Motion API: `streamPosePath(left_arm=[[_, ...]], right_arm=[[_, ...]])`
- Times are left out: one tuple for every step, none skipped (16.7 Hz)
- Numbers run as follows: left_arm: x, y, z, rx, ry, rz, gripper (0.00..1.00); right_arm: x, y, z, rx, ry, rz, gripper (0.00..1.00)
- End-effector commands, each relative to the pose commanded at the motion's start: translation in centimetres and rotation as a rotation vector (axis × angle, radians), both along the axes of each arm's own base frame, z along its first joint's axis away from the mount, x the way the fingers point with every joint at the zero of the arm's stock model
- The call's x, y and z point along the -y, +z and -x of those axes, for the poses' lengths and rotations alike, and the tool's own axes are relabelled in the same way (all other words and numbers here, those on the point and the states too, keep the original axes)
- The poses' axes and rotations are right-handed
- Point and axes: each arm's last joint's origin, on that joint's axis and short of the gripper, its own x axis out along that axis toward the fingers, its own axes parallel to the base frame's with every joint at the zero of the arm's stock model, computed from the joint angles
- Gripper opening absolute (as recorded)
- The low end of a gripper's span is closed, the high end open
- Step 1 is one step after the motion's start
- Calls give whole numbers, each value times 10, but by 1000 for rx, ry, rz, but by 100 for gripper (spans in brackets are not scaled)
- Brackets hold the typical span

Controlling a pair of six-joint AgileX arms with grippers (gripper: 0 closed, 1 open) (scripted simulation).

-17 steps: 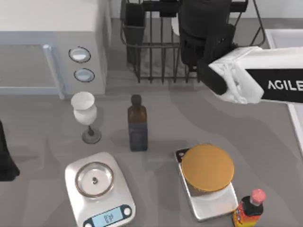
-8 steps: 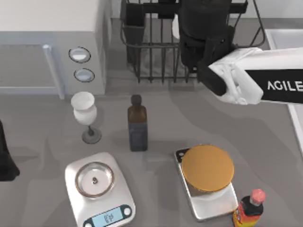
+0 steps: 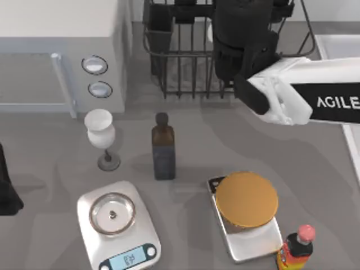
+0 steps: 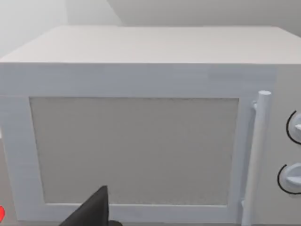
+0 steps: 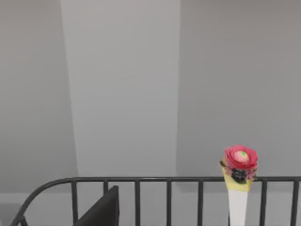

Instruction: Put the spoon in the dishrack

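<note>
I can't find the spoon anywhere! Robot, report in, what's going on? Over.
Right gripper over the dishrack, fingers hidden. Left arm parked at table's left edge. Spoon can't be made out. Nothing seen blocking the rack. Over.

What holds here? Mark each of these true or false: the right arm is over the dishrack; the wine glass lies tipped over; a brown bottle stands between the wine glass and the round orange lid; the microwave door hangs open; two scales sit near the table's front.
1. The right arm is over the dishrack. True.
2. The wine glass lies tipped over. False: it stands upright in front of the microwave.
3. A brown bottle stands between the wine glass and the round orange lid. True.
4. The microwave door hangs open. False: the left wrist view shows it shut.
5. Two scales sit near the table's front. True: one bears a metal dish, the other the orange lid.
</note>
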Motion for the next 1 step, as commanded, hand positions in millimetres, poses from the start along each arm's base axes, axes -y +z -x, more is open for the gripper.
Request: streamPosePath(left_arm=[[0, 0, 0, 0, 0, 0, 100]], right_arm=[[0, 0, 0, 0, 0, 0, 100]])
